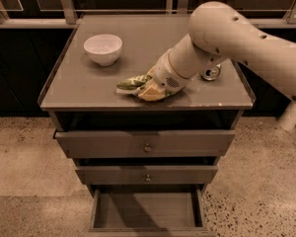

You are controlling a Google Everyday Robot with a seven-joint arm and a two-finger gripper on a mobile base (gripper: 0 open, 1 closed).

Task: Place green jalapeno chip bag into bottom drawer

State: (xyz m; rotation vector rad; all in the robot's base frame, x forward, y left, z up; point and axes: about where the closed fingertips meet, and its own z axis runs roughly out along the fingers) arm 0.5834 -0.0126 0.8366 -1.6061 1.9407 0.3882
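Note:
The green jalapeno chip bag [133, 83], crumpled green with cream patches, lies near the front middle of the cabinet top [89, 90]. My gripper [149, 88] comes down from the right and is shut on the bag's right end, which is raised a little. The bag's green left end trails on the top. The fingers show below the wrist. The bottom drawer [147, 212] is pulled out below, and its flat inside is bare.
A white bowl [103, 48] stands at the back left of the top. A can [210, 73] lies on its side at the right, partly behind my arm. The two upper drawers [147, 143] with small knobs are nearly closed. Speckled floor surrounds the cabinet.

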